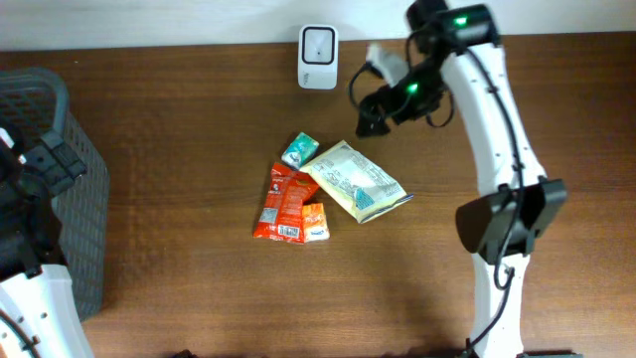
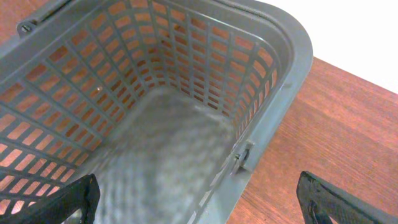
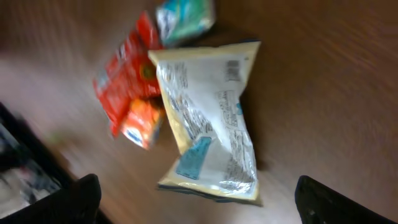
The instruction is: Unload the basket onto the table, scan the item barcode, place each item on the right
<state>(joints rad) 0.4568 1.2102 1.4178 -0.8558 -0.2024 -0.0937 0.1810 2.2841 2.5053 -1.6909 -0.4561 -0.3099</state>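
A pale yellow and white packet [image 1: 356,181] lies flat on the table, printed side up, with a small dark printed block near its top corner [image 3: 233,70]. My right gripper [image 3: 205,211] hangs open above it and nothing sits between its fingers. In the overhead view the right gripper [image 1: 371,111] is up past the packet's far end, near the white scanner [image 1: 318,44] at the back edge. My left gripper [image 2: 199,208] is open and empty over the grey basket's rim [image 2: 249,152].
A red packet [image 1: 281,202], a small orange packet [image 1: 315,221] and a teal packet [image 1: 299,150] lie just left of the yellow one. The grey mesh basket [image 1: 84,214] stands at the left edge of the table. The right wrist view is motion-blurred.
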